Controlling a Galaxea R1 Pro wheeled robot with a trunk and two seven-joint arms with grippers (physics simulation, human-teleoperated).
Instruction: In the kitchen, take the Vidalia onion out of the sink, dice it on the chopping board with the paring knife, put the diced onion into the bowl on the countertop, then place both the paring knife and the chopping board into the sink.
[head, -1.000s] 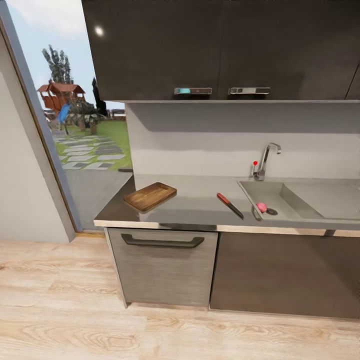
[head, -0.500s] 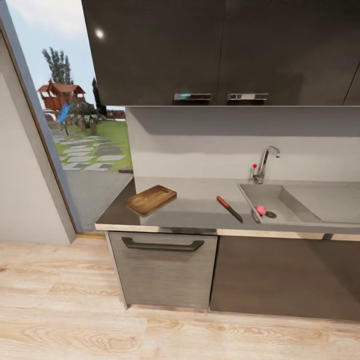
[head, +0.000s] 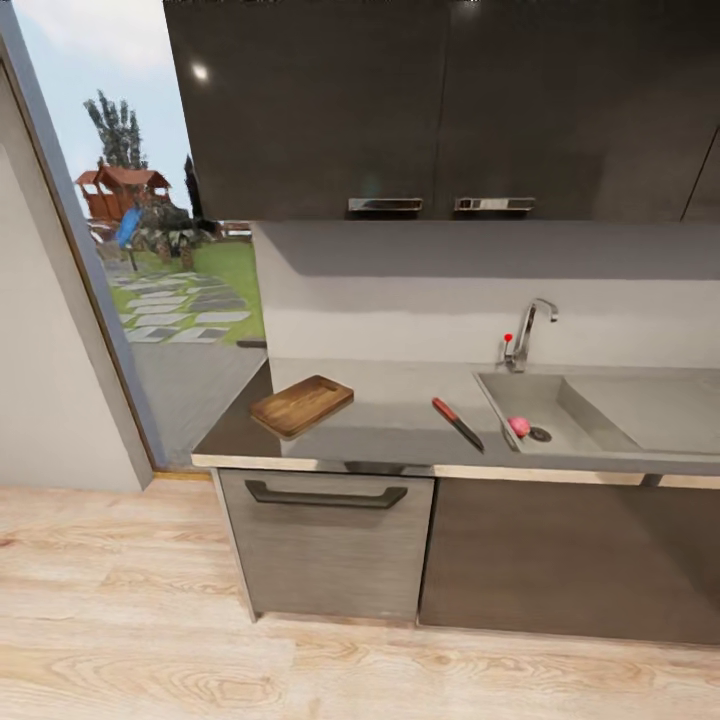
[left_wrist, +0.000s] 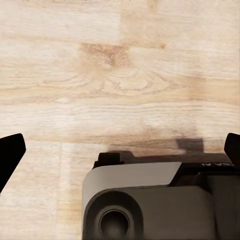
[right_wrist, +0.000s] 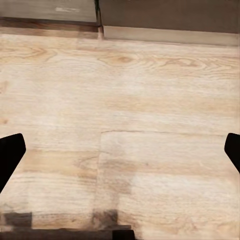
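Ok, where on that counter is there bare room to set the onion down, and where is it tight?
The widest bare stretch of countertop lies between the chopping board and the paring knife. The drainboard right of the basin is bare too. It is tight between the knife and the sink rim, and inside the basin the Vidalia onion sits beside the drain.

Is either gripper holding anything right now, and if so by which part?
Nothing is held. The left gripper and the right gripper are both open over bare wood floor.
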